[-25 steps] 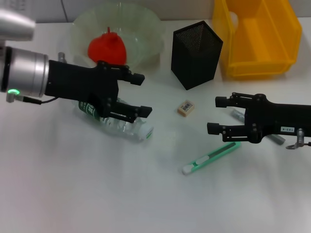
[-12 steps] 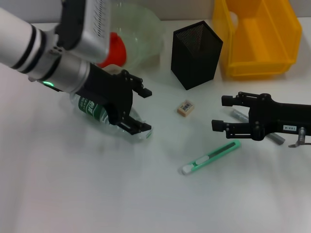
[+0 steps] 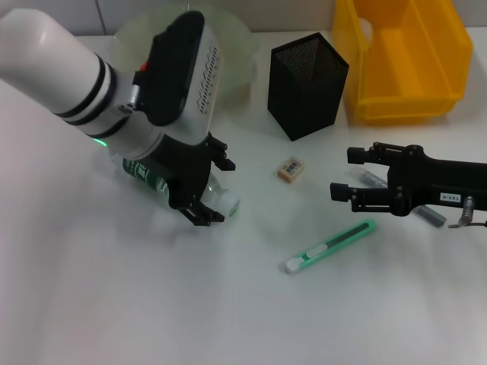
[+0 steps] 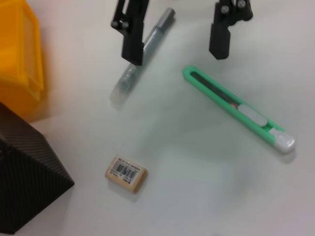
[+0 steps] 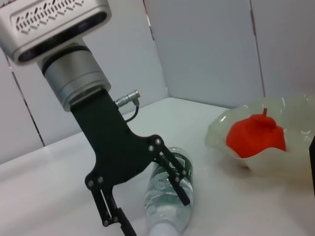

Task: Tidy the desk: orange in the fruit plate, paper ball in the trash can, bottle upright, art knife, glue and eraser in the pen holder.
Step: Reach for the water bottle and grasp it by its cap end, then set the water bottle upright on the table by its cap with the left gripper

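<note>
Head view: left gripper [image 3: 211,190], jaws wide, straddles the lying bottle [image 3: 179,190] beside the fruit plate [image 3: 228,53]; round and slick, it could roll away. Right gripper [image 3: 344,173] waits open.

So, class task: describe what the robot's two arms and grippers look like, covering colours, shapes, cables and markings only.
The left arm is a white cylinder with black bands, a grey vented housing with lettering and a green light. Its left gripper is black, with thin linkage fingers and a short cable at the wrist connector. The right gripper is also black, with a small white label and a metal fitting.
</note>
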Controlling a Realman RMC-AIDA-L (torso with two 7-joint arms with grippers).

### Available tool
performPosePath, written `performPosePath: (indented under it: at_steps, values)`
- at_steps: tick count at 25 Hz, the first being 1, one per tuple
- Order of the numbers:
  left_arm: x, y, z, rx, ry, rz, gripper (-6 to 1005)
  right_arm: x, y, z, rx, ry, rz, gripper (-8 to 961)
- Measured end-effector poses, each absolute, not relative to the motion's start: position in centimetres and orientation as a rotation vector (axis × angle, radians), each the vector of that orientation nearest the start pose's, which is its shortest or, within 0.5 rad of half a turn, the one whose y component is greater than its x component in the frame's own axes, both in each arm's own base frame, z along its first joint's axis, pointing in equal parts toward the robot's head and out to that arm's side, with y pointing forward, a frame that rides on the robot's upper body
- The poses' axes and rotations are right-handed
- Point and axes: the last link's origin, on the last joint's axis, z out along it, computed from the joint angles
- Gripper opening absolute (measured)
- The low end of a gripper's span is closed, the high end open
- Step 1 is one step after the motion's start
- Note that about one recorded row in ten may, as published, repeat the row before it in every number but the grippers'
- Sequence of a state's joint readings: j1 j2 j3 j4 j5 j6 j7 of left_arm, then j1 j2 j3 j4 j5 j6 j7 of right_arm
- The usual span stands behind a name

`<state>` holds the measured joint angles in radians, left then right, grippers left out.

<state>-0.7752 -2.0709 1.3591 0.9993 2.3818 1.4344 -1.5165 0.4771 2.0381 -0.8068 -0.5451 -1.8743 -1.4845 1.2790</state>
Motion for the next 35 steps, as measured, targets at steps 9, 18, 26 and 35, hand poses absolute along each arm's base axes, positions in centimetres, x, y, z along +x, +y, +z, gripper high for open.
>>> performPosePath:
  at_steps: [9, 18, 26, 35]
  values:
    - [-16.1, 37.6, -6.2, -2.986, 0.582, 0.587, 792, 28.3, 31.9, -1.0, -2.693, 0.634, 0.692, 826]
    - [-15.9, 37.7, -6.7, -2.974, 0.640, 0.637, 699, 28.2, 31.9, -1.3, -2.712, 0.638, 0.679, 826]
    - [-15.6, 37.5, -7.2, -2.976, 0.694, 0.667, 608, 28.4, 31.9, -1.3, -2.707, 0.647, 0.670, 827]
    - [-15.5, 37.6, -7.6, -2.954, 0.717, 0.672, 486, 28.4, 31.9, -1.2, -2.699, 0.653, 0.672, 827]
